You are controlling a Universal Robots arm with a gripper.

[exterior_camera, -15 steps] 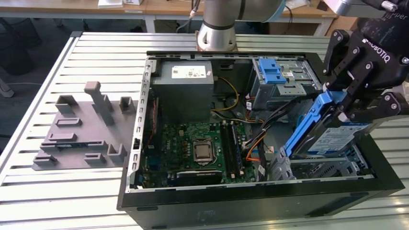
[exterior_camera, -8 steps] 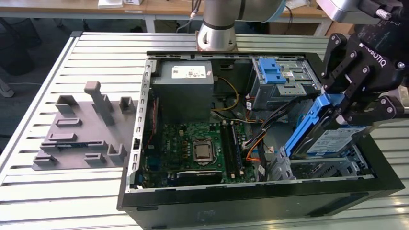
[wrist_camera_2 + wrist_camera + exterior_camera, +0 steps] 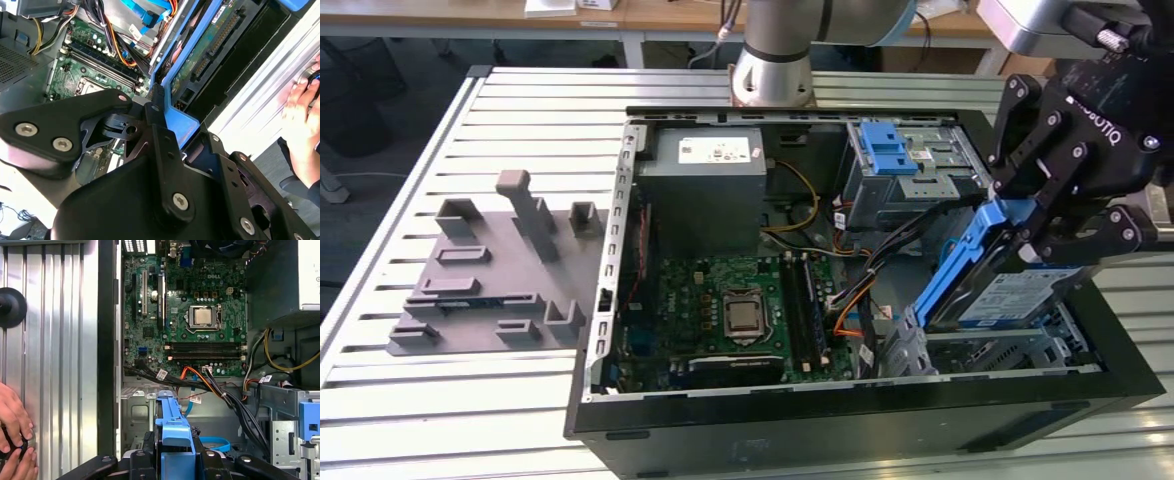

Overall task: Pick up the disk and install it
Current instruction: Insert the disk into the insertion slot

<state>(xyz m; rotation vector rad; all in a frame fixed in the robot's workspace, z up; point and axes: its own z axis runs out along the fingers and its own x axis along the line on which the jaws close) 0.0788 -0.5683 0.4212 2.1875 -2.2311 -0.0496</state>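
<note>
The disk (image 3: 1003, 292), a silver drive with a white-and-blue label and a blue bracket, hangs tilted over the drive bay (image 3: 987, 350) at the exterior view's right end of the open computer case (image 3: 854, 410). My gripper (image 3: 1062, 236) is shut on its upper edge. In the second wrist view the disk's green underside (image 3: 200, 55) slants away from the gripper (image 3: 160, 117). In the first wrist view the gripper (image 3: 175, 458) clamps the blue bracket (image 3: 172, 427) from both sides.
Inside the case lie a motherboard (image 3: 720, 300), a grey power supply box (image 3: 707, 165), loose cables (image 3: 854, 290) and another blue bracket (image 3: 887, 150) in the upper bay. A grey plastic stand (image 3: 494, 270) sits on the slatted table. A person's hand (image 3: 12, 425) rests beside the case.
</note>
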